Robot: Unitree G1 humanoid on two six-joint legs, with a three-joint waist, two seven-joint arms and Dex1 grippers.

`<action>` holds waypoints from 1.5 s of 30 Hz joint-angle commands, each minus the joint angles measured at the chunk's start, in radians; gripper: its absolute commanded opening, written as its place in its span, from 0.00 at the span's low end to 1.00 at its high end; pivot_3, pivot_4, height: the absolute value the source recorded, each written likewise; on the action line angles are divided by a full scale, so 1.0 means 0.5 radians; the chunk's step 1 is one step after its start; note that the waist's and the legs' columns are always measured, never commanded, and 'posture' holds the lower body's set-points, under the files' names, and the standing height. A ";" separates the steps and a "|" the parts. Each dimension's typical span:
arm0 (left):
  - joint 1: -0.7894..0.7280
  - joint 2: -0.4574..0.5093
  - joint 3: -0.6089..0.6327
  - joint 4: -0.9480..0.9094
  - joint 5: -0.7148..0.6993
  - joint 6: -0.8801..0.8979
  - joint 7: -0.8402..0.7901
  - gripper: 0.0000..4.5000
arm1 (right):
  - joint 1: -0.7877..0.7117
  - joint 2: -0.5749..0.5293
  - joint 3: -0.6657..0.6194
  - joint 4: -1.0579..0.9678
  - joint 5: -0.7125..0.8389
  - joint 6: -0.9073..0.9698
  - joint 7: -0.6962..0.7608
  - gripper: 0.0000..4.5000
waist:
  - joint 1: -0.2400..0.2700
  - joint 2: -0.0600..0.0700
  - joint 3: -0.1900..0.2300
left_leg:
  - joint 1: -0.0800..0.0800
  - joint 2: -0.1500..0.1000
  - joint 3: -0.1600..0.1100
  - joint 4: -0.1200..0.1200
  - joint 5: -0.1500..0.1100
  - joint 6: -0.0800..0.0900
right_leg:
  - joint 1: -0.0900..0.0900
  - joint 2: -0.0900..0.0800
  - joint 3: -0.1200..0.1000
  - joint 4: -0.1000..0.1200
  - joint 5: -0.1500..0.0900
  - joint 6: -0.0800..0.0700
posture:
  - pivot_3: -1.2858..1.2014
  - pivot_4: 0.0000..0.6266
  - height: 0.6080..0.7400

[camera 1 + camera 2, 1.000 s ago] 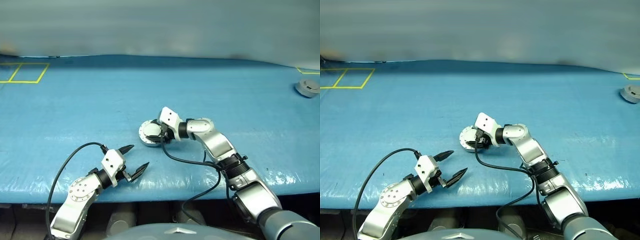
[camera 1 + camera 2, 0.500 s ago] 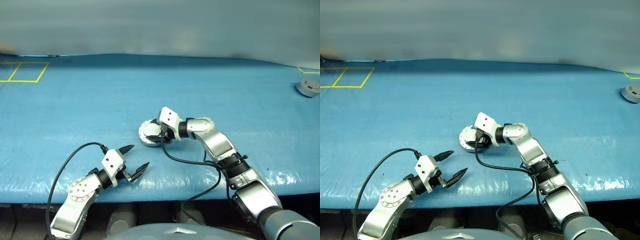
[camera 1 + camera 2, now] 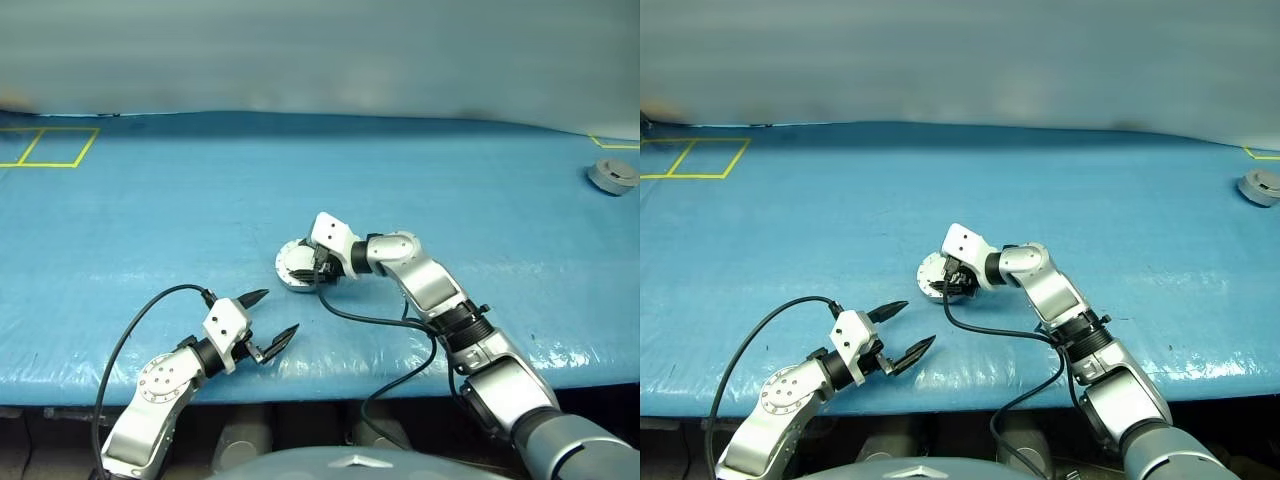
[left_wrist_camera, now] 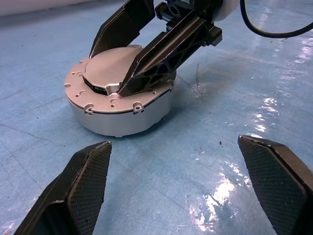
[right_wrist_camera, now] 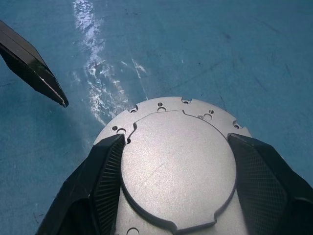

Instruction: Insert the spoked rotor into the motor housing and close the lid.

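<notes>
Left eye view: motor housing (image 3: 293,268) mid-desk on the blue cover, lid (image 5: 178,161) not fully seated on top. Right gripper (image 5: 177,169) clamps the lid's rim. Left gripper (image 3: 270,322) spread wide, empty, near the front edge.

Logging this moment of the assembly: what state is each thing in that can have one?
lid: plain face up, lying on the housing, tilted, not fully seated.
motor housing: upright on the blue table, covered by the lid.
right gripper: fingers either side of the lid, holding it.
left gripper: open, empty, off the housing.
</notes>
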State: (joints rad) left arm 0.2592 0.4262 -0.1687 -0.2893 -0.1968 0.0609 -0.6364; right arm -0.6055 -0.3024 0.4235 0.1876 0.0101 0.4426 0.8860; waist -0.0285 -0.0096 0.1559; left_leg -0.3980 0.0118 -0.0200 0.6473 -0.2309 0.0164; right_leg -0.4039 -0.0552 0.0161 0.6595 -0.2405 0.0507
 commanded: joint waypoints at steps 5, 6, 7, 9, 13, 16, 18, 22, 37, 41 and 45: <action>-0.010 -0.009 0.004 -0.071 -0.013 -0.012 -0.004 1.00 | 0.053 -0.024 0.054 0.117 -0.105 0.151 -0.084 0.67 | 0.000 0.000 0.000 | 0.000 0.000 0.000 0.000 0.000 0.000 | 0.001 -0.008 0.000 0.000 0.000 0.000 | 0.52 0.24 1.00; -0.009 -0.008 0.004 -0.072 -0.013 -0.012 -0.004 1.00 | 0.056 -0.022 0.058 0.113 -0.106 0.161 -0.086 0.67 | 0.000 0.000 -0.001 | 0.001 0.000 0.000 0.000 0.000 0.000 | 0.001 -0.008 0.000 0.000 0.000 0.000 | 0.52 0.24 1.00; -0.010 -0.008 0.004 -0.072 -0.013 -0.012 -0.004 1.00 | 0.058 -0.021 0.062 0.110 -0.108 0.170 -0.088 0.67 | 0.001 0.000 -0.001 | 0.001 0.000 0.000 0.000 0.000 0.000 | 0.001 -0.008 -0.001 0.000 0.000 0.000 | 0.52 0.24 1.00; -0.010 -0.009 0.004 -0.073 -0.013 -0.012 -0.003 1.00 | 0.059 -0.020 0.068 0.104 -0.107 0.204 -0.089 0.67 | 0.000 0.000 -0.001 | 0.001 0.000 0.000 0.000 0.000 0.000 | 0.001 -0.009 -0.001 0.000 0.000 0.000 | 0.52 0.24 1.00; -0.011 -0.010 0.004 -0.076 -0.013 -0.010 -0.002 1.00 | 0.073 -0.021 0.095 0.072 -0.113 0.282 -0.091 0.67 | 0.001 0.001 -0.001 | 0.001 0.000 0.000 0.000 0.000 0.000 | 0.001 -0.010 -0.001 0.000 0.000 0.000 | 0.52 0.24 1.00; -0.011 -0.010 0.004 -0.078 -0.013 -0.008 -0.001 1.00 | 0.091 -0.027 0.115 0.047 -0.118 0.300 -0.093 0.67 | 0.002 0.001 -0.001 | 0.001 0.000 0.000 0.000 0.000 0.000 | 0.001 -0.010 -0.001 -0.001 0.000 0.000 | 0.52 0.24 1.00; -0.010 -0.010 0.004 -0.078 -0.013 -0.007 -0.001 1.00 | 0.115 -0.055 0.151 0.034 -0.144 0.138 -0.065 0.67 | 0.002 0.001 -0.001 | 0.001 0.000 0.000 -0.001 0.000 0.000 | 0.001 -0.011 -0.001 -0.002 0.000 0.000 | 0.52 0.24 1.00; -0.009 -0.011 0.003 -0.080 -0.016 -0.003 0.000 1.00 | 0.137 -0.067 0.158 0.035 -0.159 0.004 -0.066 0.67 | 0.000 0.000 -0.001 | 0.001 0.000 0.000 -0.001 -0.001 -0.001 | 0.001 -0.011 -0.001 -0.004 -0.001 0.000 | 0.52 0.24 1.00; -0.006 -0.006 0.004 -0.082 -0.019 -0.006 -0.010 1.00 | 0.070 -0.015 0.075 0.106 -0.168 0.397 -0.205 0.67 | -0.002 0.001 -0.003 | 0.001 0.001 -0.001 -0.002 -0.001 -0.001 | 0.001 -0.013 -0.003 -0.003 -0.001 0.000 | 0.52 0.24 1.00; -0.007 -0.007 0.003 -0.080 -0.021 -0.006 -0.012 1.00 | 0.060 -0.019 0.084 0.117 -0.183 0.470 -0.250 0.67 | -0.002 0.003 -0.005 | 0.001 0.001 0.000 -0.002 -0.002 -0.003 | 0.001 -0.015 -0.004 -0.003 -0.001 0.000 | 0.52 0.24 1.00; -0.008 -0.008 0.001 -0.077 -0.021 -0.007 -0.016 1.00 | 0.055 0.004 0.077 0.136 -0.176 0.535 -0.313 0.67 | -0.001 0.005 -0.006 | 0.001 0.002 -0.001 -0.002 -0.006 -0.009 | 0.001 -0.019 -0.005 -0.003 -0.001 0.000 | 0.52 0.24 1.00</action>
State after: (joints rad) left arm 0.2583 0.4244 -0.1687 -0.2893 -0.1978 0.0622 -0.6395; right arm -0.6233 -0.2696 0.4321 0.1470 0.0001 0.6210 0.7926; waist -0.0289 -0.0073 0.1527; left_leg -0.3974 0.0125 -0.0204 0.6464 -0.2346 0.0102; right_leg -0.4035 -0.0653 0.0135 0.6578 -0.2410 0.0508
